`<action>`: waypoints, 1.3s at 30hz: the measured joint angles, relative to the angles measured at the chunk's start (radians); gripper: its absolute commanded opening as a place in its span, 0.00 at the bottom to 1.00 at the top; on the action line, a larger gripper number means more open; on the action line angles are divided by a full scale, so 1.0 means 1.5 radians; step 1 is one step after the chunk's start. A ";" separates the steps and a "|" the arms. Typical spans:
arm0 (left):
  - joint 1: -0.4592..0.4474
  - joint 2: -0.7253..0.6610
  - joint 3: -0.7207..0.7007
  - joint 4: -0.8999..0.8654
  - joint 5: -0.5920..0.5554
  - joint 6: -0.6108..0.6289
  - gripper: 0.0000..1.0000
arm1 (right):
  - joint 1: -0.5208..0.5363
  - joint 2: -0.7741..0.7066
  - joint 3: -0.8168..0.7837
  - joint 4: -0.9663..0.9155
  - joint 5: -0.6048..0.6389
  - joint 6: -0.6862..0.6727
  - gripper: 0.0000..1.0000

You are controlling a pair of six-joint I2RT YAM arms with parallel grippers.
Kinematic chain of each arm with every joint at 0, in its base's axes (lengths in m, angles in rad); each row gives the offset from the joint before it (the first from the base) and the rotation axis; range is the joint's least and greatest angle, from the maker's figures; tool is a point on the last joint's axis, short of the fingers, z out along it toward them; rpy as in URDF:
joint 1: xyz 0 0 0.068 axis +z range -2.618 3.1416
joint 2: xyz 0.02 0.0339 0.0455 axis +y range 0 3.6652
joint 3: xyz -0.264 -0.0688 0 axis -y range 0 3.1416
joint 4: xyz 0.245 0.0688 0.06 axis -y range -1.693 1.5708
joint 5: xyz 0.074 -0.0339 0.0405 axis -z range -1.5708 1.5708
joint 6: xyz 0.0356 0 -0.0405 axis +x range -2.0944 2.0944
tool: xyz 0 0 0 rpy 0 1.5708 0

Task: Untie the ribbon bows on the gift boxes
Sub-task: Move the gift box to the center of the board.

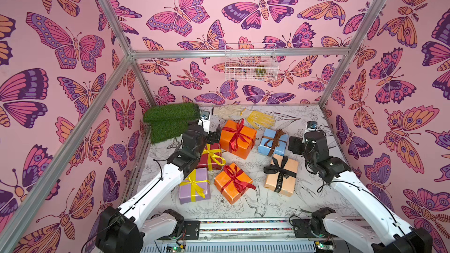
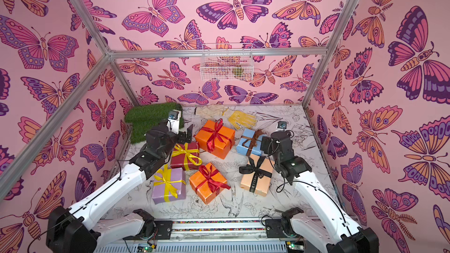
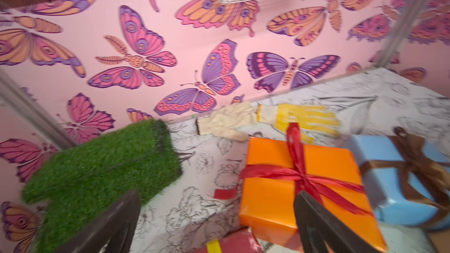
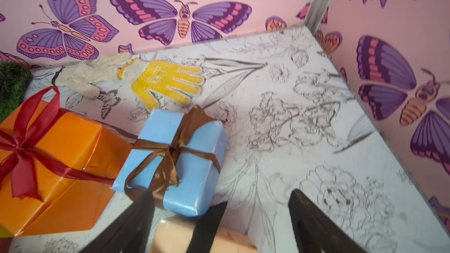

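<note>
Six gift boxes lie on the table, each with its ribbon bow tied. The far orange box point(image 1: 243, 146) has a red bow point(image 1: 237, 132). The light blue box point(image 1: 265, 146) has a brown bow point(image 4: 170, 152). A black lettered ribbon point(image 1: 280, 170) crosses the peach box point(image 1: 288, 181). Yellow ribbons bind the dark red box point(image 1: 210, 164) and the lilac box point(image 1: 185, 192). The near orange box point(image 1: 226, 191) has a red bow. My left gripper point(image 3: 216, 215) is open beside the far orange box's left edge. My right gripper point(image 4: 222, 215) is open just right of the blue box, above the peach one.
A rolled green turf mat point(image 1: 170, 122) fills the back left corner. A white glove point(image 1: 227, 111) and a yellow glove point(image 1: 260, 119) lie along the back wall. A wire basket point(image 1: 250, 63) hangs on that wall. Butterfly-papered walls close in three sides.
</note>
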 measured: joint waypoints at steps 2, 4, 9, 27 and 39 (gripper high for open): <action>-0.020 0.000 0.028 -0.042 0.029 -0.011 1.00 | 0.000 -0.009 0.001 -0.058 -0.005 0.037 0.78; -0.045 0.000 0.062 -0.088 0.050 -0.028 0.99 | 0.001 -0.024 -0.005 -0.102 -0.018 0.075 0.75; -0.124 0.000 0.112 -0.153 0.074 -0.054 0.99 | 0.005 -0.065 -0.052 -0.160 -0.057 0.152 0.73; -0.251 0.112 0.105 -0.180 0.143 -0.122 0.95 | 0.005 0.031 -0.156 -0.090 -0.197 0.241 0.60; -0.254 0.123 0.068 -0.153 0.159 -0.154 0.89 | 0.010 0.094 -0.160 0.008 -0.326 0.220 0.52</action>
